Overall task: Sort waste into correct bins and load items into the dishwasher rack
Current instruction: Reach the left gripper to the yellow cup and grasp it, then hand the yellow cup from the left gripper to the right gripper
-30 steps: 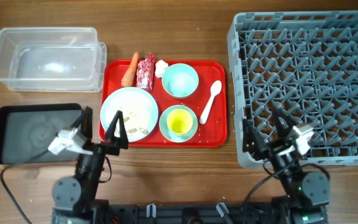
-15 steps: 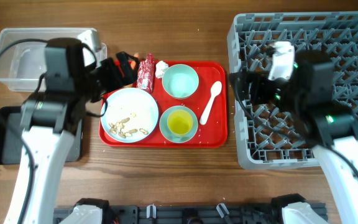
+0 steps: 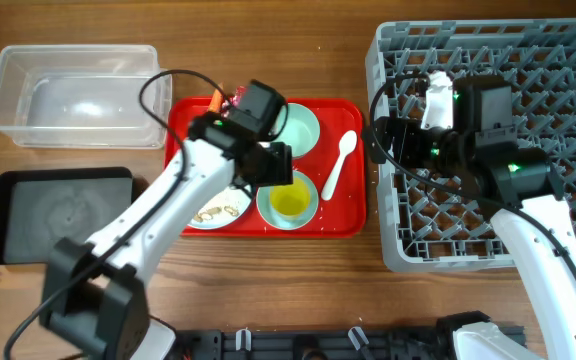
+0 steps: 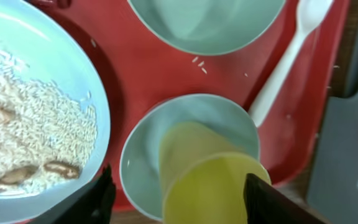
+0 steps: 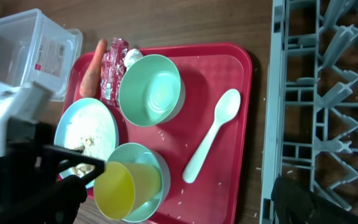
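The dishwasher rack stands right of the red tray. At the tray's front, a mint bowl holds the yellow cup. It is probably light, stiff and slick, so pinch across its wall. The left hand straddles it, partly open and closing, gripping nothing. The right hand, just right of the tray, is spread wide. The cup's lower part is cut off.
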Tool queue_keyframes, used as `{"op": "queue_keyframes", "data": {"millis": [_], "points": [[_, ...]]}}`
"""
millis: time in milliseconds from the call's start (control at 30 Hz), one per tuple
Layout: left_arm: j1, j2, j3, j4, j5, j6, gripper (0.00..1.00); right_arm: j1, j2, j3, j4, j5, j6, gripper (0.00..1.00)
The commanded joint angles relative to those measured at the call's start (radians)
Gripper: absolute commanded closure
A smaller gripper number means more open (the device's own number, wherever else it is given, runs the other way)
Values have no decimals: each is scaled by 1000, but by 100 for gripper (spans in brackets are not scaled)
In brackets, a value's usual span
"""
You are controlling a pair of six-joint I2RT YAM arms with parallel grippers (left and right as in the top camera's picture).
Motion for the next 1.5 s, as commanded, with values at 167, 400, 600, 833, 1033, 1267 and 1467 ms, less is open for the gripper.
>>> {"op": "queue_keyframes", "data": {"millis": [167,400,600,833,1033,1267,1467], "points": [[-47,149,8,39,-80,-23,87,0,1,21,-21,12,23,0],[-18,51,105,-101,-76,-22,96,0,1,21,-44,13,21,0],[140,-129,165,-158,102,14,96,0,1,21,-37,-13,19,0],[400,-148,164,-85,982,148,96,10,1,21,230,-691,-210,11],[405,-148,164,-65,1205,148,96,81,1,21,405,-775,-184,8],[397,-148,164,-65,1231,147,96,186,1,21,516,-714,-154,15],[374,-148,164,-60,1229,148,65,187,-2,21,579,-735,-126,46]]}}
